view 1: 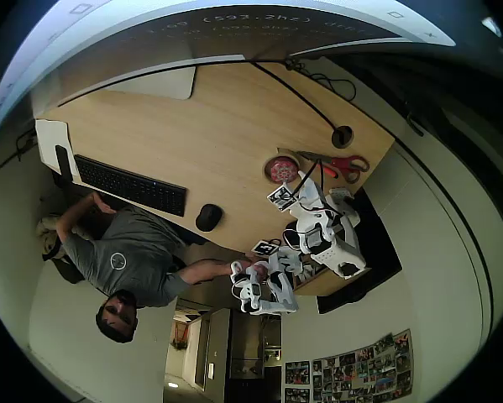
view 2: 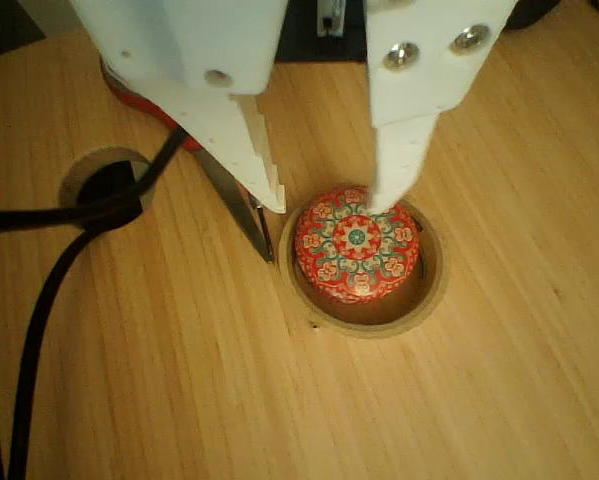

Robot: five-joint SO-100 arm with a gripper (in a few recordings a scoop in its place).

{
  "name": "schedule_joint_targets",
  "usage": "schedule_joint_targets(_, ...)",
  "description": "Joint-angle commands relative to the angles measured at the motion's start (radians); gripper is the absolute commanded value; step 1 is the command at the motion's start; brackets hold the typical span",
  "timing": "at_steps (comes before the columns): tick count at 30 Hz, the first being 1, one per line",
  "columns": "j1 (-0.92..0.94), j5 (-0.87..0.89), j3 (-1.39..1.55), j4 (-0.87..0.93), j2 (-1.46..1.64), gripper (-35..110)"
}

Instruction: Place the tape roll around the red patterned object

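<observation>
The red patterned object (view 2: 357, 243) (view 1: 280, 169) is a small round dome lying on the wooden table. The tape roll (view 2: 364, 322) lies flat around it, a beige ring touching the table. My white gripper (view 2: 329, 203) (view 1: 296, 180) hangs open just above them. Its toothed left finger (view 2: 261, 170) ends just outside the ring's upper-left rim. The right finger (view 2: 394, 165) ends over the far edge of the dome, inside the ring. Nothing is gripped between the fingers.
Red-handled scissors (view 1: 343, 164) lie right of the ring, their blade (view 2: 241, 208) beside the left finger. A black cable (view 2: 49, 280) runs to a round cable hole (view 2: 104, 182) (view 1: 342, 136). A keyboard (view 1: 129, 185), a mouse (view 1: 208, 217) and a seated person (view 1: 125, 260) are at the left.
</observation>
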Motion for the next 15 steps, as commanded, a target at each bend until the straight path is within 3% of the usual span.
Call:
schedule_joint_targets(1, -0.017, 0.0, -0.086, 0.061, 0.054, 33)
schedule_joint_targets(8, -0.153, 0.054, -0.56, 0.397, -0.118, 38)
schedule_joint_targets(15, -0.304, 0.087, -0.719, 0.408, -0.012, 38)
